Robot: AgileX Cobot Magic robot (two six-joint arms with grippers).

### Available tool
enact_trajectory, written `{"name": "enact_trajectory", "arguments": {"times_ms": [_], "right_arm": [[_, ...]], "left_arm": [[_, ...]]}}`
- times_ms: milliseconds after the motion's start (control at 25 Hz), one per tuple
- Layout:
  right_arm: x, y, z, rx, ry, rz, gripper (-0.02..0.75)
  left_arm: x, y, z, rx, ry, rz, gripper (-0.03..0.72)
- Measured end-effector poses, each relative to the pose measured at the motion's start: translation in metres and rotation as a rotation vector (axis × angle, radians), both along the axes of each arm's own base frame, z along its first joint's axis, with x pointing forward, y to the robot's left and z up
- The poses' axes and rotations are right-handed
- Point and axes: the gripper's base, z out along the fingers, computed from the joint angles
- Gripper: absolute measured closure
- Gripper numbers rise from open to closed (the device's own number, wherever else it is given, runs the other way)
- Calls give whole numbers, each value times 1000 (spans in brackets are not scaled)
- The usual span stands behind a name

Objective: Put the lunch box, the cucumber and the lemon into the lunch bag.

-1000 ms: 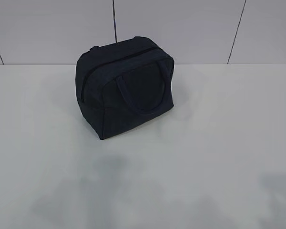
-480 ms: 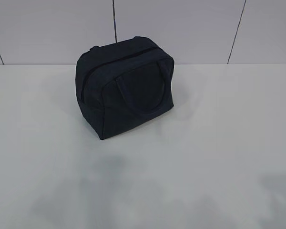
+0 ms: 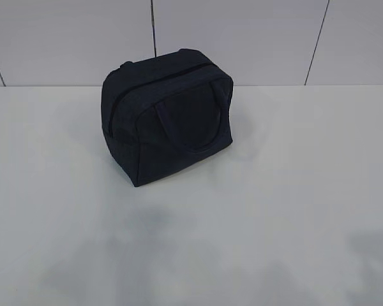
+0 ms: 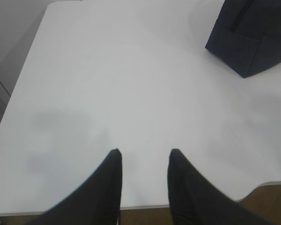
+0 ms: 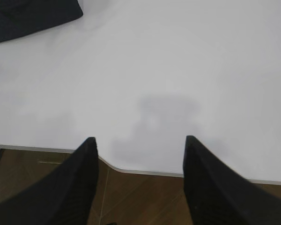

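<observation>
Only the boxy dark navy fabric lunch bag (image 3: 166, 115) is in sight, standing on the white table (image 3: 293, 191) towards the far side, close to the tiled wall (image 3: 242, 38); its zipper (image 3: 159, 78) runs across the top and looks closed, and one loop handle (image 3: 195, 124) lies flat against the near face. No lunch box, cucumber or lemon shows in any view, so whether they sit inside the bag cannot be told. Both arms hang back over the near table edge, well apart from the bag. In the left wrist view the left gripper (image 4: 143, 157) has its dark fingers parted with bare table between them, holding nothing; a corner of the bag shows at upper right. The right gripper (image 5: 139, 143) stands wider apart, likewise empty, with the bag's edge at upper left

By its look the bag is soft cloth that would sag and slide on the smooth table if pushed, so one arm would likely need to steady it. Best holds are probably the loop handle, which would have to be lifted off the face first, or the zipper end; no pull can be made out
</observation>
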Motion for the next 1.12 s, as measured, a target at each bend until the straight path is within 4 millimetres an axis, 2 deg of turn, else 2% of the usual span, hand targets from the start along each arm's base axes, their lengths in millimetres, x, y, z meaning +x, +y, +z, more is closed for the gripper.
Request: {"name": "enact_trajectory", "arguments": {"times_ms": [1120], "right_arm": [[0, 0, 0, 0, 0, 0, 305]], "left_arm": [[0, 0, 0, 0, 0, 0, 452]]}}
